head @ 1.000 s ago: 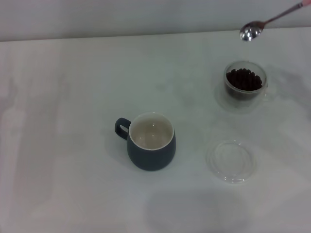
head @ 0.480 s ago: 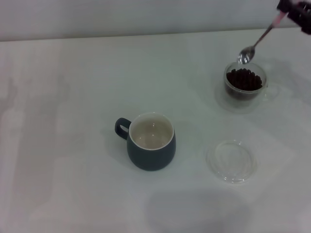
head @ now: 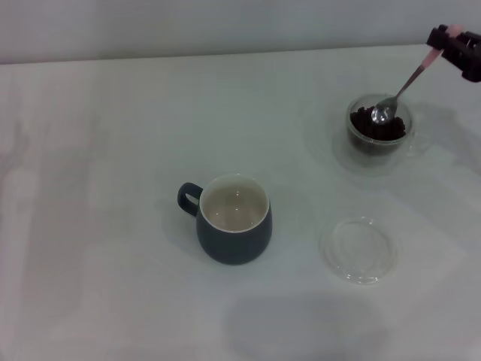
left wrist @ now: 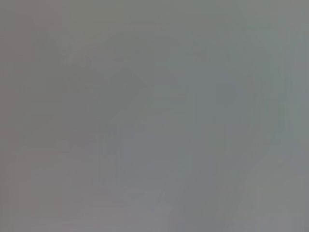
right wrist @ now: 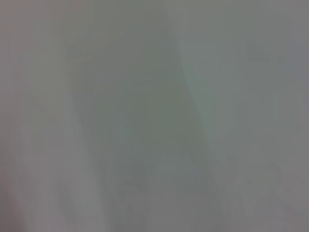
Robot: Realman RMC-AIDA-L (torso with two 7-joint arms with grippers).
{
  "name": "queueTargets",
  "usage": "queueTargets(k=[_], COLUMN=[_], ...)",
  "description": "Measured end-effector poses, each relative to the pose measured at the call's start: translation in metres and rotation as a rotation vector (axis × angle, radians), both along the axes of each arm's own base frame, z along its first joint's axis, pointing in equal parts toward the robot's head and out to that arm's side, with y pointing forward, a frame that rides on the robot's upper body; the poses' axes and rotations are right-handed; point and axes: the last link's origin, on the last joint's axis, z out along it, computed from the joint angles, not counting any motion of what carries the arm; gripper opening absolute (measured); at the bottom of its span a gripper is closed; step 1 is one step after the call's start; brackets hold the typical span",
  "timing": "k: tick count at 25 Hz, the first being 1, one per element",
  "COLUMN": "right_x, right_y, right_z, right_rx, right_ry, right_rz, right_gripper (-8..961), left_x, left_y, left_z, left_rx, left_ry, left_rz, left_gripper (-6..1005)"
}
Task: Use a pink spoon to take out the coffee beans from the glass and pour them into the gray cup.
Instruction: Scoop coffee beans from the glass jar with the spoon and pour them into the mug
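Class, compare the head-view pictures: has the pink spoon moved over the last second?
Yes. The pink spoon, held by the right gripper, has come down; its bowl now sits among the coffee beans in the glass, which stayed put.

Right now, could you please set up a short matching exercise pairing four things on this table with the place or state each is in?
Things:
1. pink spoon
2. gray cup
3. glass
4. clear glass dish

States:
A. lies flat and bare, nearest the robot
B. holds the coffee beans
C. held by the right pincer, bowl down in the beans
D. stands upright, cream inside, no beans

Pairs: 1-C, 2-D, 3-B, 4-A

The left pincer is out of view.
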Motion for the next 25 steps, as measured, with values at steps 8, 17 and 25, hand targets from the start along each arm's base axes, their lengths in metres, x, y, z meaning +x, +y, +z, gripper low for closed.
queueTargets(k=[8,17,25], right_x=[0.003,0.005,0.006], right_y=[0.001,0.000,-0.001], right_z=[0.000,-0.014,-0.026], right_rx=[0.077,0.051,0.037], right_ry=[-0.035,-0.058,-0.051], right_rz=[-0.002,-0.023,-0.057], right_gripper=[152,152,152], left_x=[0.003,0.002,0.003], left_y=[0.000,0.000,0.000], left_z=[-0.002,-0.002,-0.001], left_rx=[0.000,0.001,0.001], left_ry=[-0.010,-0.009,-0.009], left_rz=[-0.009,-0.008,-0.010], left_gripper=[805,805,804])
